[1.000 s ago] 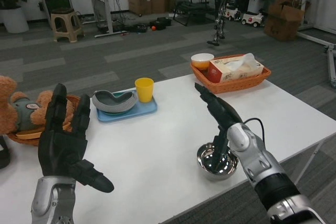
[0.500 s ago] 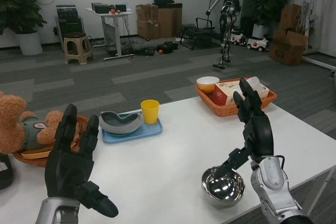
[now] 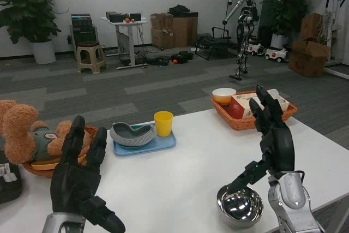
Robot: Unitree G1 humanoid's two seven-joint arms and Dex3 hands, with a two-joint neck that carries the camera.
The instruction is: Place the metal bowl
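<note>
The shiny metal bowl (image 3: 240, 207) stands upright on the white table (image 3: 185, 173), close to the front right edge. My right hand (image 3: 274, 141) is raised just above and behind it, fingers spread and pointing up. Its thumb reaches down to the bowl's far rim; whether it touches the rim I cannot tell. It holds nothing. My left hand (image 3: 78, 180) is held up over the table's front left, palm away from me, fingers apart and empty, far from the bowl.
A blue tray (image 3: 163, 144) at the table's middle back carries a grey dish (image 3: 131, 134) and a yellow cup (image 3: 163, 123). A wicker basket (image 3: 244, 119) with a tissue box and a small bowl sits at the back right. A teddy bear (image 3: 24, 135) lies at the left.
The camera has tilted upward, so the whole scene sits lower. My right hand has lifted out of the bowl and turned upright above it. The bowl stays on the table.
</note>
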